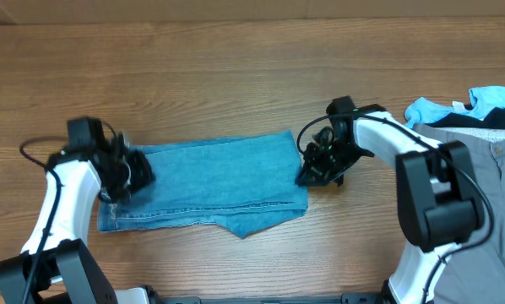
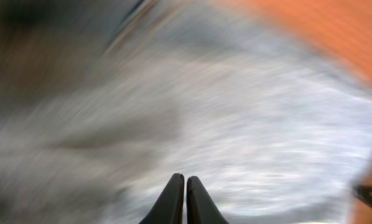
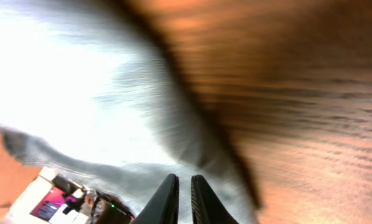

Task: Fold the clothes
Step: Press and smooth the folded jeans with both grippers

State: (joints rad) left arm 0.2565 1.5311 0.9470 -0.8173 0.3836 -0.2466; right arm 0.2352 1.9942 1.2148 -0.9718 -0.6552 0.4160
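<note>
The clothes in hand are light-blue denim jeans (image 1: 210,181), lying folded into a flat band across the middle of the table. My left gripper (image 1: 127,179) rests over their left end. In the left wrist view it (image 2: 185,177) is shut, fingertips touching, nothing between them, above blurred denim (image 2: 248,124). My right gripper (image 1: 318,173) is at the jeans' right edge. In the right wrist view it (image 3: 185,178) is all but shut, with a thin empty slit between the fingers, over the denim's edge (image 3: 80,93) and the wood (image 3: 310,93).
More garments are piled at the right edge: a sky-blue one (image 1: 489,97), a black strip (image 1: 476,122) and a grey one (image 1: 493,173), close behind my right arm. Bare wooden tabletop (image 1: 236,67) stretches behind the jeans.
</note>
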